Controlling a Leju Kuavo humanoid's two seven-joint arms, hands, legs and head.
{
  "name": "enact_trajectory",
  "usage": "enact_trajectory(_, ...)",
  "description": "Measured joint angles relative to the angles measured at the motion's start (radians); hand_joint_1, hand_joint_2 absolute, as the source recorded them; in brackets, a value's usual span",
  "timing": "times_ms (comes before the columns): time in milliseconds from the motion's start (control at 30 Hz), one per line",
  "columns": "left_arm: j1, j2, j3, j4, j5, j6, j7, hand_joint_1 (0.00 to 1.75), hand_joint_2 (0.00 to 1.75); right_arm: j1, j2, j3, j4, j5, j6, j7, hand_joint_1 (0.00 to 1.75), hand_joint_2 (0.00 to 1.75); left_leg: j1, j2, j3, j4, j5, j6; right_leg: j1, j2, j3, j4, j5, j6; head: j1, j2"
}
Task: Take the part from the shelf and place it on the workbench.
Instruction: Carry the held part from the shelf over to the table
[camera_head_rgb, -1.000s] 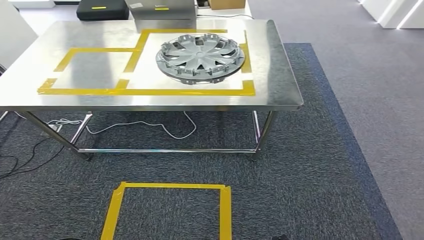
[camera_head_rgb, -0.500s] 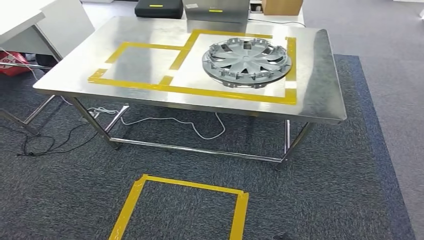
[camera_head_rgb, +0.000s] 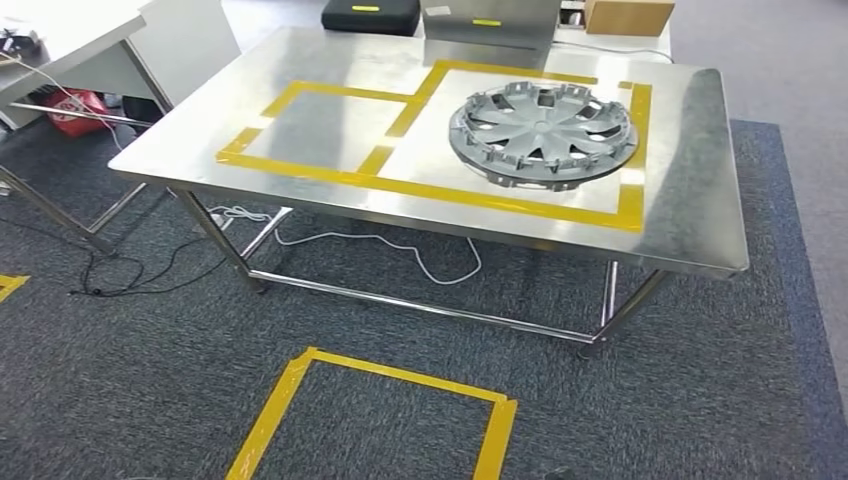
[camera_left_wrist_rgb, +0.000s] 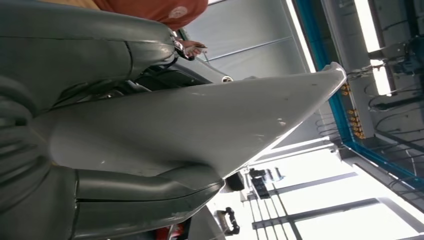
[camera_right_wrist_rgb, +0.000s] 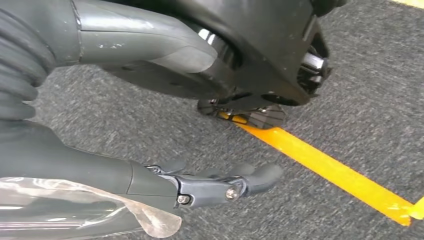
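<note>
A long, light grey part (camera_left_wrist_rgb: 200, 125) tapering to a point lies gripped in my left hand (camera_left_wrist_rgb: 90, 45), with grey fingers on both of its sides. The steel workbench (camera_head_rgb: 690, 200) stands ahead in the head view, marked with yellow tape outlines (camera_head_rgb: 330, 120). A grey hubcap (camera_head_rgb: 545, 133) lies in the right-hand outline. My right hand (camera_right_wrist_rgb: 210, 185) hangs over the dark carpet with its fingers stretched out and nothing in them.
A yellow tape square (camera_head_rgb: 380, 420) marks the carpet before the workbench. A black case (camera_head_rgb: 370, 14), a grey box (camera_head_rgb: 490, 20) and a cardboard box (camera_head_rgb: 628, 15) stand behind it. A white desk (camera_head_rgb: 60, 40) and cables (camera_head_rgb: 130, 270) lie left. A person in orange (camera_left_wrist_rgb: 150, 7) stands near.
The whole head picture has shifted: the camera has swung left, so the workbench and floor square sit further right and the white desk has come in. The hubcap keeps its place on the bench.
</note>
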Motion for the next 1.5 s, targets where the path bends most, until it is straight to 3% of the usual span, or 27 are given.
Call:
enact_trajectory(67,-0.001,0.001,0.0,-0.002,0.0,0.0,0.0,1.75,1.75,0.001,-0.001,0.003,-0.003,-0.002,-0.001,-0.003,0.0,1.75,0.003,0.008,-0.008,0.039,-0.013,-0.012,-0.003,-0.002,0.022,-0.005,-0.015,-0.012,-0.004,0.0)
enact_trajectory(100,-0.002,0.001,0.0,-0.003,0.0,0.0,0.0,1.75,1.75,0.0,-0.002,0.005,-0.004,-0.003,-0.002,-0.004,0.0,1.75,0.004,0.013,-0.034,0.093,-0.027,-0.018,-0.005,-0.004,0.039,-0.009,-0.025,-0.015,-0.006,0.0)
enact_trajectory(200,-0.002,0.002,0.0,-0.004,0.0,0.0,0.0,1.75,1.75,0.002,-0.004,0.009,-0.005,-0.005,-0.003,-0.004,0.0,1.75,0.008,0.021,-0.193,0.312,-0.062,-0.029,-0.006,-0.009,0.086,-0.015,-0.067,-0.02,-0.009,0.0)
enact_trajectory(267,0.0,0.003,0.0,-0.004,0.0,0.0,0.0,1.75,1.75,0.004,-0.004,0.013,-0.005,-0.006,-0.003,-0.004,0.0,1.75,0.008,0.022,-0.259,0.331,0.0,-0.028,-0.008,-0.01,0.127,-0.02,-0.102,-0.019,-0.01,0.0)
enact_trajectory(333,0.001,0.003,0.0,-0.003,0.0,0.0,0.0,1.75,1.75,0.005,-0.004,0.016,-0.005,-0.006,-0.003,-0.004,0.0,1.75,0.006,0.023,-0.262,0.226,0.123,-0.022,-0.012,-0.009,0.184,-0.036,-0.138,-0.013,-0.009,0.0)
enact_trajectory(367,0.002,0.003,0.0,-0.003,0.0,0.0,0.0,1.75,1.75,0.005,-0.004,0.017,-0.005,-0.007,-0.003,-0.005,0.0,1.75,0.001,0.026,-0.255,0.182,0.166,-0.017,-0.012,-0.008,0.21,-0.048,-0.152,-0.007,-0.011,0.0)
enact_trajectory(400,0.003,0.003,0.0,-0.004,0.0,0.0,0.001,1.75,1.75,0.004,-0.004,0.018,-0.005,-0.008,-0.003,-0.006,0.0,1.75,-0.004,0.029,-0.245,0.151,0.183,-0.009,-0.012,-0.008,0.23,-0.064,-0.16,0.0,-0.013,0.0)
enact_trajectory(500,0.006,0.003,0.0,-0.007,0.002,0.0,0.001,1.75,1.75,-0.001,-0.005,0.021,-0.006,-0.01,-0.004,-0.009,0.0,1.75,-0.011,0.034,-0.199,0.089,0.125,0.02,-0.009,-0.013,0.271,-0.109,-0.146,0.023,-0.016,0.0)
enact_trajectory(567,0.006,0.003,0.0,-0.007,0.003,0.0,0.001,1.75,1.75,-0.006,-0.005,0.022,-0.008,-0.01,-0.005,-0.011,0.0,1.75,-0.007,0.03,-0.141,0.034,0.091,0.033,-0.007,-0.011,0.257,-0.058,-0.099,0.031,-0.012,0.0)
enact_trajectory(633,0.005,0.001,0.0,-0.007,0.003,0.0,0.0,1.75,1.75,-0.011,-0.007,0.023,-0.009,-0.01,-0.006,-0.012,0.0,1.75,-0.006,0.026,-0.068,-0.019,0.076,0.039,0.0,-0.007,0.171,0.08,-0.073,0.02,-0.009,0.0)
enact_trajectory(667,0.004,0.001,0.0,-0.007,0.003,0.0,0.0,1.75,1.75,-0.01,-0.008,0.023,-0.009,-0.01,-0.006,-0.012,0.0,1.75,-0.009,0.026,-0.031,-0.046,0.066,0.041,0.005,-0.007,0.111,0.15,-0.088,0.011,-0.007,0.0)
enact_trajectory(733,0.003,-0.001,-0.001,-0.007,0.003,0.0,0.0,1.75,1.75,-0.003,-0.009,0.025,-0.009,-0.012,-0.006,-0.011,0.0,1.75,-0.014,0.021,0.048,-0.093,0.042,0.043,0.014,-0.006,-0.001,0.217,-0.169,0.003,-0.005,0.0)
enact_trajectory(800,0.003,-0.002,-0.001,-0.007,0.003,0.0,0.0,1.75,1.75,0.007,-0.009,0.027,-0.009,-0.013,-0.006,-0.011,0.0,1.75,-0.02,0.015,0.136,-0.134,0.01,0.044,0.017,-0.004,-0.083,0.186,-0.216,0.004,-0.004,0.0)
enact_trajectory(833,0.004,-0.002,-0.001,-0.007,0.003,0.0,0.0,1.75,1.75,0.011,-0.009,0.029,-0.009,-0.012,-0.006,-0.011,0.0,1.75,-0.021,0.013,0.181,-0.149,-0.011,0.044,0.016,-0.004,-0.113,0.142,-0.182,0.005,-0.003,0.0)
enact_trajectory(933,0.004,-0.002,-0.001,-0.007,0.003,0.0,0.001,1.75,1.75,0.019,-0.009,0.036,-0.006,-0.013,-0.006,-0.01,0.0,1.75,-0.021,0.007,0.277,-0.167,-0.086,0.038,0.022,-0.009,-0.154,0.02,0.093,-0.003,-0.008,0.0)
enact_trajectory(967,0.004,-0.002,-0.001,-0.007,0.003,0.0,0.001,1.75,1.75,0.018,-0.009,0.038,-0.007,-0.013,-0.006,-0.009,0.0,1.75,-0.017,0.004,0.297,-0.17,-0.105,0.032,0.028,-0.011,-0.152,0.015,0.136,-0.011,-0.01,0.0)
enact_trajectory(1000,0.004,-0.002,-0.001,-0.007,0.003,0.0,0.001,1.75,1.75,0.014,-0.01,0.04,-0.007,-0.013,-0.006,-0.01,0.0,1.75,-0.013,0.002,0.308,-0.161,-0.112,0.026,0.036,-0.011,-0.144,0.023,0.122,-0.021,-0.011,0.0)
enact_trajectory(1067,0.002,0.0,-0.001,-0.007,0.003,-0.001,0.001,1.75,1.75,0.005,-0.012,0.04,-0.01,-0.014,-0.006,-0.011,0.0,1.75,-0.007,0.006,0.28,-0.07,-0.083,0.014,0.038,-0.006,-0.114,0.03,0.085,-0.033,-0.007,0.0)
enact_trajectory(1133,0.001,0.0,0.0,-0.007,0.006,-0.005,0.001,1.75,1.75,-0.001,-0.017,0.039,-0.01,-0.027,-0.009,-0.012,0.0,1.75,-0.005,0.015,0.18,0.108,-0.051,0.002,0.031,-0.002,-0.072,0.02,0.059,-0.04,-0.006,0.0)
enact_trajectory(1167,0.002,-0.002,0.002,-0.005,0.01,-0.013,0.001,1.75,1.75,-0.001,-0.018,0.04,-0.01,-0.037,-0.012,-0.012,0.0,1.75,-0.003,0.019,0.12,0.185,-0.064,-0.003,0.028,0.0,-0.047,0.011,0.046,-0.042,-0.008,0.0)
enact_trajectory(1233,0.003,-0.007,0.007,-0.003,0.017,-0.038,0.001,1.75,1.75,0.0,-0.02,0.044,-0.011,-0.061,-0.022,-0.012,0.0,1.75,0.001,0.02,0.015,0.258,-0.153,-0.009,0.022,0.013,0.006,-0.008,0.019,-0.044,-0.008,0.0)
enact_trajectory(1300,0.004,-0.015,0.018,-0.001,0.017,-0.063,0.001,1.75,1.75,0.001,-0.02,0.053,-0.011,-0.079,-0.032,-0.011,0.0,1.75,0.003,0.02,-0.063,0.247,-0.24,-0.011,0.012,0.034,0.06,-0.023,-0.011,-0.04,-0.008,0.0)
enact_trajectory(1333,0.004,-0.019,0.024,-0.001,0.016,-0.07,0.001,1.75,1.75,0.001,-0.02,0.058,-0.011,-0.086,-0.037,-0.011,0.0,1.75,0.003,0.019,-0.092,0.218,-0.239,-0.014,0.007,0.046,0.085,-0.027,-0.027,-0.035,-0.008,0.0)
enact_trajectory(1367,0.005,-0.023,0.028,-0.001,0.014,-0.074,0.001,1.75,1.75,0.002,-0.02,0.063,-0.012,-0.091,-0.04,-0.01,0.0,1.75,0.004,0.014,-0.115,0.174,-0.187,-0.017,0.002,0.058,0.103,-0.03,-0.045,-0.03,-0.008,0.0)
enact_trajectory(1433,0.007,-0.029,0.032,0.001,0.01,-0.076,0.001,1.75,1.75,0.004,-0.02,0.071,-0.013,-0.1,-0.047,-0.008,0.0,1.75,0.007,-0.008,-0.147,0.089,0.006,-0.022,-0.005,0.079,0.132,-0.029,-0.076,-0.018,-0.015,0.0)
enact_trajectory(1467,0.008,-0.031,0.034,0.002,0.009,-0.078,0.002,1.75,1.75,0.005,-0.021,0.074,-0.014,-0.106,-0.05,-0.007,0.0,1.75,0.007,-0.017,-0.153,0.065,0.082,-0.02,-0.005,0.088,0.138,-0.031,-0.088,-0.011,-0.018,0.0)
enact_trajectory(1500,0.008,-0.033,0.035,0.004,0.006,-0.08,0.002,1.75,1.75,0.004,-0.022,0.078,-0.015,-0.113,-0.054,-0.007,0.0,1.75,0.006,-0.02,-0.156,0.058,0.12,-0.015,-0.006,0.096,0.144,-0.035,-0.096,-0.004,-0.02,0.0)
